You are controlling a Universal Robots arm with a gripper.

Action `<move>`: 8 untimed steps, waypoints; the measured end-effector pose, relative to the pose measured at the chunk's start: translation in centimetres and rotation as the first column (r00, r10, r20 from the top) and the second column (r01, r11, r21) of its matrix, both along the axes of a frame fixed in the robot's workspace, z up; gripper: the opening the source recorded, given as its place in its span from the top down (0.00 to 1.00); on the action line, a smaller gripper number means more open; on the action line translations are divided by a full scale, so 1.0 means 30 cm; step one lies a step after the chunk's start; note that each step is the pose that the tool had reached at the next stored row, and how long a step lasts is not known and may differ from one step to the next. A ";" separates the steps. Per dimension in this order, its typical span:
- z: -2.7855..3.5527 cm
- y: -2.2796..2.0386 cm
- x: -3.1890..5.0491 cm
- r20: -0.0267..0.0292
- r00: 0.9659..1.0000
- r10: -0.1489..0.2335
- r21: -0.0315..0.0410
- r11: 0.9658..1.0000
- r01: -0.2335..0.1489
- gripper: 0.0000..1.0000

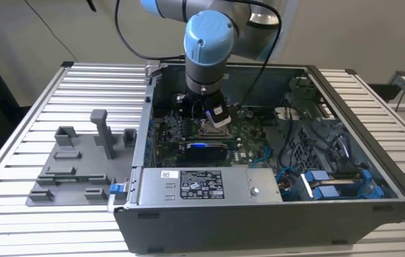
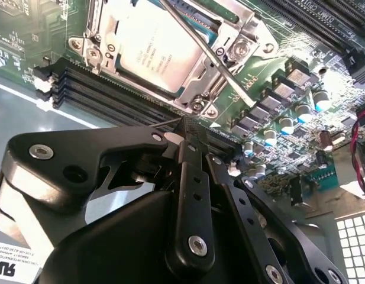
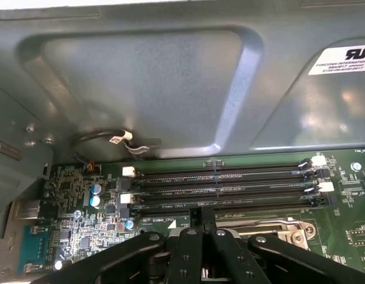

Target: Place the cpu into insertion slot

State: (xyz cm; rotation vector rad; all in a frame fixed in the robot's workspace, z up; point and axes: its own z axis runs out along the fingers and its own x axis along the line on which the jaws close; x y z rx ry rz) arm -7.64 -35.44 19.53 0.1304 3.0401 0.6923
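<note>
Looks like the main bit is done: the cpu [image 2: 149,50] is sitting in the insertion slot [image 2: 244,44], silvery face up inside the shiny frame. The thin wire lever [image 2: 235,74] slants across one side, and I can't tell if it's latched. The gripper [image 2: 191,125] hangs just beside the socket, over the RAM slots [image 3: 229,183], with its fingers pinched together and nothing in them. It's all inside an open PC case [image 1: 259,225] on a ribbed metal bench [image 1: 38,107]. There's a grey plastic fixture [image 1: 74,166] alongside and a plain pale wall behind.
</note>
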 end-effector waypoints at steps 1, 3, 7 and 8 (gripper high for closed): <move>0.000 0.000 0.000 0.000 1.000 0.000 0.000 1.000 0.000 0.89; 0.000 0.000 0.002 0.000 1.000 0.000 0.000 1.000 0.000 0.89; 0.000 0.000 0.011 0.000 1.000 0.000 0.001 1.000 0.000 0.89; 0.000 0.000 0.014 0.000 1.000 0.000 0.002 1.000 0.000 0.89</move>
